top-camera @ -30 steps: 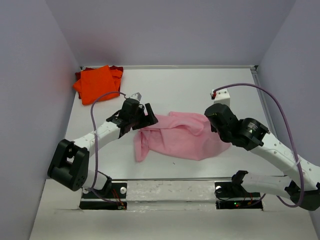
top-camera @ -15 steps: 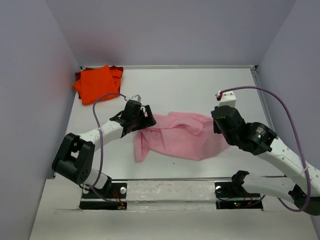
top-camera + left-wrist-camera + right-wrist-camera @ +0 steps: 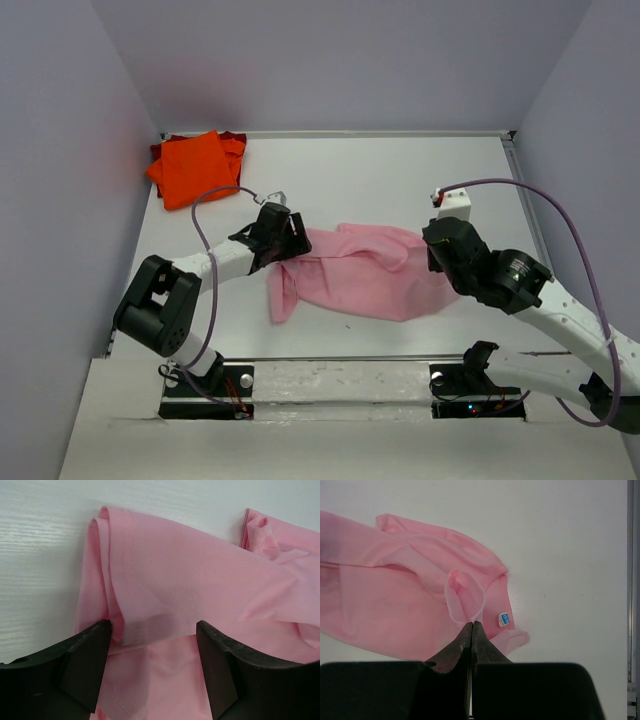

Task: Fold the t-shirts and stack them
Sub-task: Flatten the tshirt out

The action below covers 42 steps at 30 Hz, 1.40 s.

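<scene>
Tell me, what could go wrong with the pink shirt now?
1. The right fingers seem to pinch only a thin fold of the pink shirt. It could slip out if the arm pulls.
2. The left fingers stand open around a doubled edge. Closing there might catch just one layer and leave the shirt bunched instead of flat.
</scene>
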Each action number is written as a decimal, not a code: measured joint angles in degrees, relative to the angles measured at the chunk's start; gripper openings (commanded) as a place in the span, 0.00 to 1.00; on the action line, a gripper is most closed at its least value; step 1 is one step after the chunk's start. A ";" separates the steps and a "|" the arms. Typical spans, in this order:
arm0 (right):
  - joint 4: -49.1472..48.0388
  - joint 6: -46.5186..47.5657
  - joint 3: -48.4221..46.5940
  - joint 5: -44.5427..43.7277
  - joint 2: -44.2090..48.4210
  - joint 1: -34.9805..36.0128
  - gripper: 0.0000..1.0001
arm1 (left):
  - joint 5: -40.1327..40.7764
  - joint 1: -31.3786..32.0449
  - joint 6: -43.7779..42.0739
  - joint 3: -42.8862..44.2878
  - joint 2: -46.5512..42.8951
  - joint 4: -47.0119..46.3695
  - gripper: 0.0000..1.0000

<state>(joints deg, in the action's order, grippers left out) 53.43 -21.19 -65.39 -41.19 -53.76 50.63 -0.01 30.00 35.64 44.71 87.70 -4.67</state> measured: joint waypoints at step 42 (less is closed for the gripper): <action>-1.18 5.60 -15.47 -2.56 -0.74 0.00 0.00 | 20.04 3.02 -14.16 22.01 -37.70 26.38 0.00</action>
<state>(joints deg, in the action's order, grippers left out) 52.25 -15.59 -80.86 -43.75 -54.50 50.63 20.03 33.01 21.47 66.72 50.00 21.71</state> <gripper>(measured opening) 0.010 0.023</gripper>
